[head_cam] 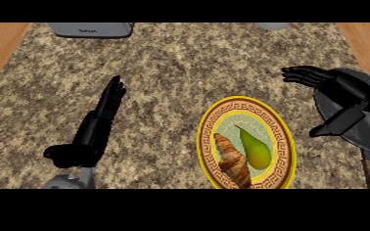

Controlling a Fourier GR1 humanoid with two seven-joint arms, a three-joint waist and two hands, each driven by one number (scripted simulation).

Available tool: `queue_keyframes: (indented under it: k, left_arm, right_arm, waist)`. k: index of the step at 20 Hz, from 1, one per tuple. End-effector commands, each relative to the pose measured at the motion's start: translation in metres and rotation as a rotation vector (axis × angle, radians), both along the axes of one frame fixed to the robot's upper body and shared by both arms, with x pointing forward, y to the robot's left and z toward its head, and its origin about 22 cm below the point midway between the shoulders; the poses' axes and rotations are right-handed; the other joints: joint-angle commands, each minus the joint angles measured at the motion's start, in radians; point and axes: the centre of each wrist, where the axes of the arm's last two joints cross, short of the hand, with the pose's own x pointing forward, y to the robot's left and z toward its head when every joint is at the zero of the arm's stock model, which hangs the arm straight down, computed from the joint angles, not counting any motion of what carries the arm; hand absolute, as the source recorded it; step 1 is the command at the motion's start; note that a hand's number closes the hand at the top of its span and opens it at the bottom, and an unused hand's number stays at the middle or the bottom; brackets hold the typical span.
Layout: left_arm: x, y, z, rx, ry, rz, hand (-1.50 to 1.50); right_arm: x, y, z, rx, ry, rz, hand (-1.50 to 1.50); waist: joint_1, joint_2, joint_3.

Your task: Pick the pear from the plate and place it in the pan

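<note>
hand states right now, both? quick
Left hand: open, fingers straight, holding nothing, over the counter left of the plate.
Right hand: open, fingers relaxed, holding nothing; pear on the plate.

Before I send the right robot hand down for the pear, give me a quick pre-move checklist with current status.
1. Pear on the plate, unobstructed: ok.
2. Croissant close beside the pear, may get bumped: not ok.
3. Right robot hand open, holding nothing: ok.
4. Right robot hand over the pear: not ok, it is off to the plate's upper right.
5. Pan at the right edge, contents: cannot tell, mostly cut off.
6. Left robot hand open, away from the plate: ok.
</note>
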Motion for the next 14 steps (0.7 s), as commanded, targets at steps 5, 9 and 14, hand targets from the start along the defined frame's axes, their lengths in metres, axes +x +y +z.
queue_keyframes:
  k: [5, 9, 14]
  left_arm:
    - [0.011, -0.017, -0.009, 0.002, 0.006, 0.001, 0.0]
    - [0.003, -0.006, -0.014, -0.013, -0.014, -0.028, 0.0]
    - [0.008, -0.004, 0.004, -0.009, -0.018, -0.018, 0.0]
  right_arm:
    - [0.04, 0.035, 0.045, -0.215, -0.069, 0.231, -1.5]
    - [0.048, 0.089, 0.037, -0.397, -0.071, 0.343, -1.5]
    - [0.027, 0.118, 0.021, -0.59, -0.135, 0.525, -1.5]
  waist:
    - [-0.005, -0.002, -0.001]
    - [0.01, 0.0, -0.001]
    - [-0.002, -0.005, 0.0]
